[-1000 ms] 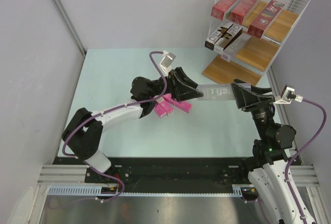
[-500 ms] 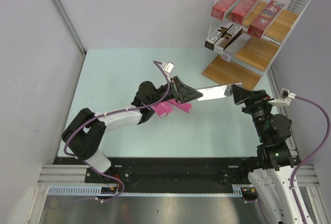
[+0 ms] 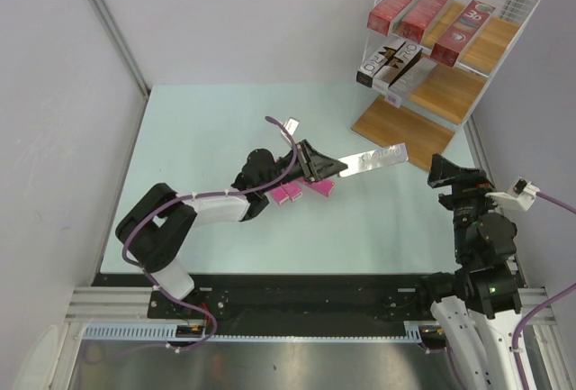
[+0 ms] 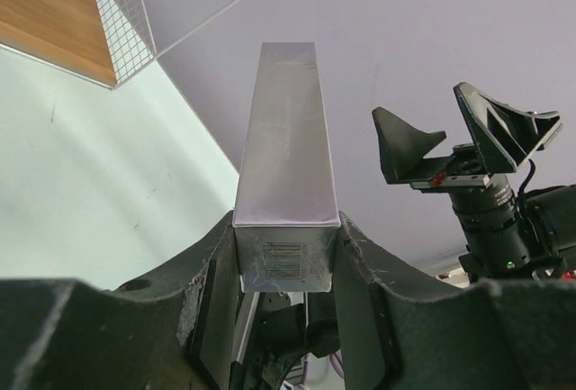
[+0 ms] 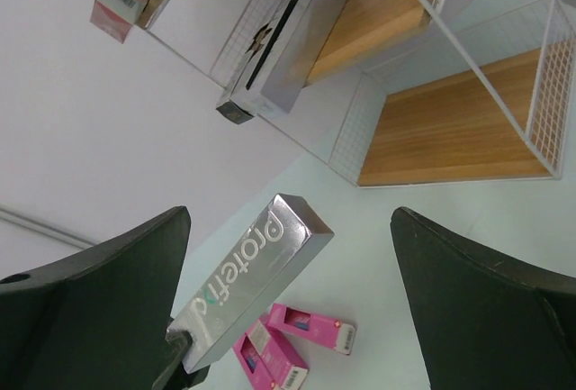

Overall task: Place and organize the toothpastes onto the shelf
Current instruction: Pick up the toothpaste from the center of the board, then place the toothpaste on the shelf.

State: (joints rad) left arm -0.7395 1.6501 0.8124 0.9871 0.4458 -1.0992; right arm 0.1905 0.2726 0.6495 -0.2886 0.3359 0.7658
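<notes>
My left gripper (image 3: 326,167) is shut on one end of a silver-grey toothpaste carton (image 3: 376,158) and holds it in the air, its free end pointing toward the shelf (image 3: 396,125). The left wrist view shows the carton (image 4: 286,156) clamped between both fingers. My right gripper (image 3: 450,174) is open and empty, a short way right of the carton's free end. In the right wrist view the carton (image 5: 256,286) hangs ahead of the open fingers. Pink cartons (image 3: 299,191) lie on the table under the left gripper. Three dark red cartons (image 3: 423,7) lie on the top board and two silver-grey ones (image 3: 391,64) on the middle board.
The shelf stands at the table's far right corner; its bottom board (image 5: 450,133) is bare. Grey walls close in the table on the left, back and right. The pink cartons also show in the right wrist view (image 5: 310,329).
My right gripper has let go of the silver-grey carton and drawn back to the right. My left gripper keeps hold of it and has shifted slightly toward the near side.
</notes>
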